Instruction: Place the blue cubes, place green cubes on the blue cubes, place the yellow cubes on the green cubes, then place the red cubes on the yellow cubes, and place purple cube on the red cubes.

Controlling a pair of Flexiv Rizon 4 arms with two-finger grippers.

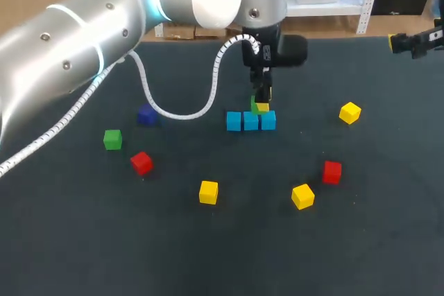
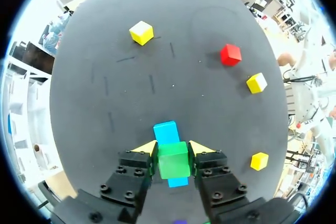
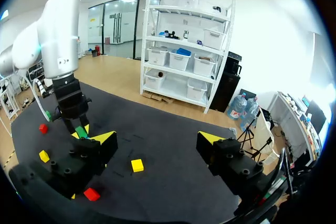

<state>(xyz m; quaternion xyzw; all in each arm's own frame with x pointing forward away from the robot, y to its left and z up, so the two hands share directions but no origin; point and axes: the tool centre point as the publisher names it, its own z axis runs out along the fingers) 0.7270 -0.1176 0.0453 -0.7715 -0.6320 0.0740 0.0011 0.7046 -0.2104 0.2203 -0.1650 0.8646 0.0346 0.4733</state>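
Green cube [image 2: 174,162] pinched by left gripper [image 2: 173,148] over blue cubes [image 1: 250,121], upper centre of table [image 1: 208,254]; right gripper [image 3: 156,140] spread, well apart.

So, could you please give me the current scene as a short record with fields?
left gripper: shut on held green cube, above the blue row; contact unclear
blue cubes: three side by side in a row
right gripper: open, empty, at the table's far right edge
loose green cube: alone, left of the row
purple cube: left of the row
red cubes: two, loose
yellow cubes: three, loose
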